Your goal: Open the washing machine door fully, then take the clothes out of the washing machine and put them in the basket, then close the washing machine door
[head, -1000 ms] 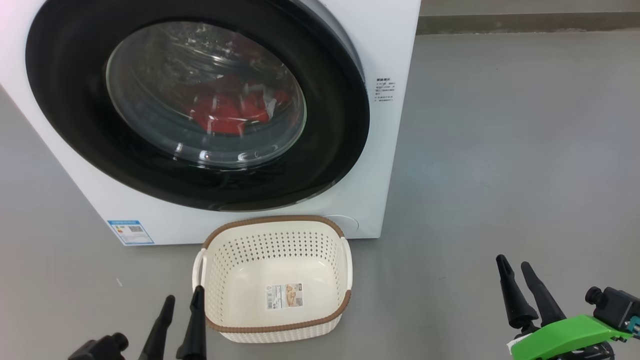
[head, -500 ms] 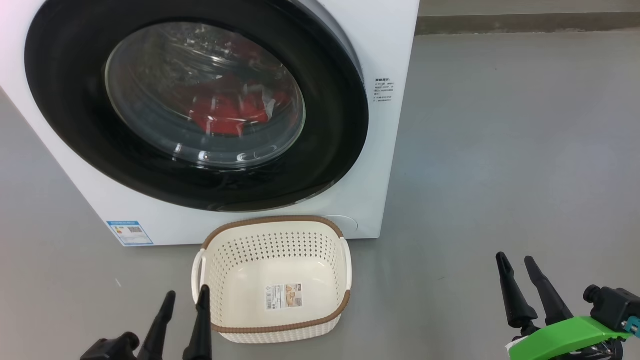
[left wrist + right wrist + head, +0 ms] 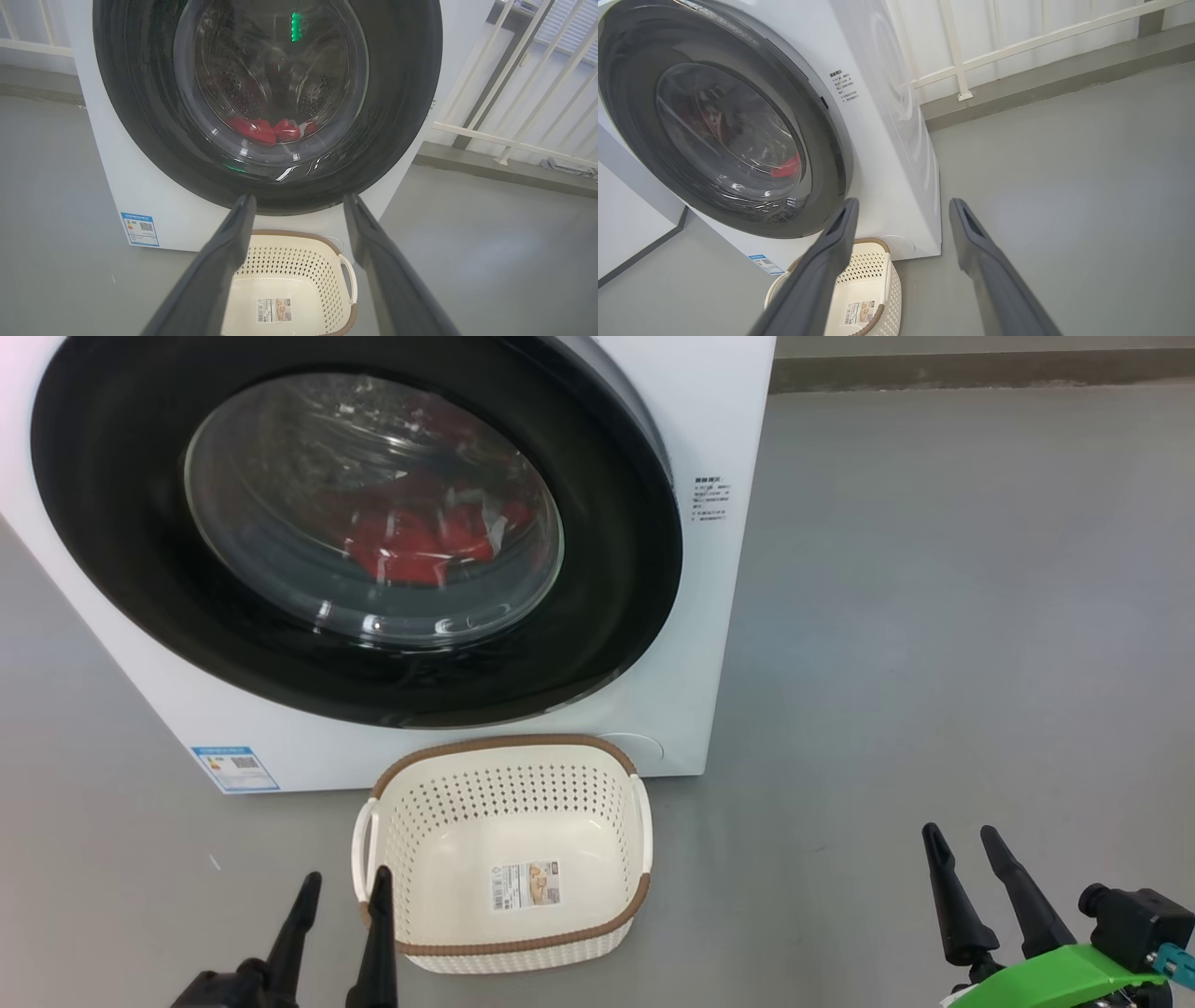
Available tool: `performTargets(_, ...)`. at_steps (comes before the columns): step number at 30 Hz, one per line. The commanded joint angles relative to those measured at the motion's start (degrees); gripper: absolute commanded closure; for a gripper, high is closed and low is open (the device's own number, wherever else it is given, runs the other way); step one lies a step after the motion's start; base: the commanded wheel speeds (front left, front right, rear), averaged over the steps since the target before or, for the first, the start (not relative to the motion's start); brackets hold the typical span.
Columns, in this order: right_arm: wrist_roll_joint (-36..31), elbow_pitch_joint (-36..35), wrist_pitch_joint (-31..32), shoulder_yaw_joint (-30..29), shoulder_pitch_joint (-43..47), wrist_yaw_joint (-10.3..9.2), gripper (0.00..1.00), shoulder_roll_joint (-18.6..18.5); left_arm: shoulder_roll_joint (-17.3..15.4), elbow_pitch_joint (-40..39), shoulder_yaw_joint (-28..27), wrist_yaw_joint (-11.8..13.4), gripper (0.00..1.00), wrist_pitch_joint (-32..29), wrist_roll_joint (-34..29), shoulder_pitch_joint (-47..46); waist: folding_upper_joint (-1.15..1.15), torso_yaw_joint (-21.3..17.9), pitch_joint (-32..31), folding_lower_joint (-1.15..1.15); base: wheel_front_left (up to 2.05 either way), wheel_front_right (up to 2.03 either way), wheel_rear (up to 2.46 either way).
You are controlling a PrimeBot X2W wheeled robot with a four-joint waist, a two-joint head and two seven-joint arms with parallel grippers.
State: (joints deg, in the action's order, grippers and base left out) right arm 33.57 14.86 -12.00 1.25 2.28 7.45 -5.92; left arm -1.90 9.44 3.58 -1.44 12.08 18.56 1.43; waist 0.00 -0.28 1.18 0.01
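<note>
White and boxy, the front-loading washing machine [image 3: 728, 429] is sitting on the grey floor [image 3: 934, 616] with its round, glossy black-rimmed glass door [image 3: 607, 569] lying shut, barring the way to the bright red clothes [image 3: 411, 546] showing through its window, low in the drum. The cream perforated plastic basket [image 3: 504, 744] with a brown woven-look rim is waiting empty just below the door, likely to catch them, while the left claw [image 3: 346, 875] and right claw [image 3: 959, 831] are hanging released and empty, short of the door
</note>
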Motion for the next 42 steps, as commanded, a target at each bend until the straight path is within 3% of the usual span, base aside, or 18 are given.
performTargets(1, -1.74, -1.15, -0.96, 1.56, -0.66, 0.03, 0.00, -1.25, -0.78, -1.47, -1.56, 0.37, 0.00, 0.88, -1.85, -0.27, 0.00, -0.11, 0.18, 0.00, 0.00, 0.00, 0.00)
performTargets(14, -7.60, -0.58, -2.98, 1.32, -0.45, 0.03, 0.00, -1.61, -0.98, -1.20, -1.34, 1.43, 0.00, 2.90, -9.44, -0.35, 0.00, -0.43, 0.56, 0.00, 0.00, 0.00, 0.00)
performTargets(36, -4.83, -1.73, -3.00, -0.20, 0.28, 0.03, 0.00, -1.25, -0.98, 0.32, -2.83, 0.40, 0.00, 2.92, -6.13, 0.49, 0.00, -0.46, -0.42, -0.01, 0.00, 0.00, 0.00)
performTargets(37, -4.35, -1.90, -3.00, -0.08, 0.27, 0.03, 0.16, -1.13, -0.98, 0.28, -2.80, 0.38, 0.00, 2.92, -6.14, 0.49, 0.00, -0.47, -0.43, -0.01, 0.00, 0.00, 0.00)
performTargets(38, -4.02, -2.07, -3.00, -0.03, 0.24, 0.03, 0.55, -1.09, -0.98, 0.23, -2.77, 0.36, 0.00, 2.92, -6.15, 0.48, 0.00, -0.46, -0.44, -0.01, 0.00, 0.00, 0.00)
performTargets(40, -3.68, -2.70, -3.00, 0.23, -0.09, 0.03, 1.00, -1.08, -0.98, 0.14, -2.70, 0.29, 0.00, 2.92, -6.16, 0.44, 0.00, -0.44, -0.41, -0.01, 0.00, 0.00, 0.00)
performTargets(42, -2.73, -3.62, -3.00, 0.29, -0.75, 0.03, 1.00, -0.80, -0.98, 0.07, -2.54, 0.26, 0.00, 2.92, -6.15, 0.29, 0.00, -0.37, -0.33, -0.01, 0.00, 0.00, 0.00)
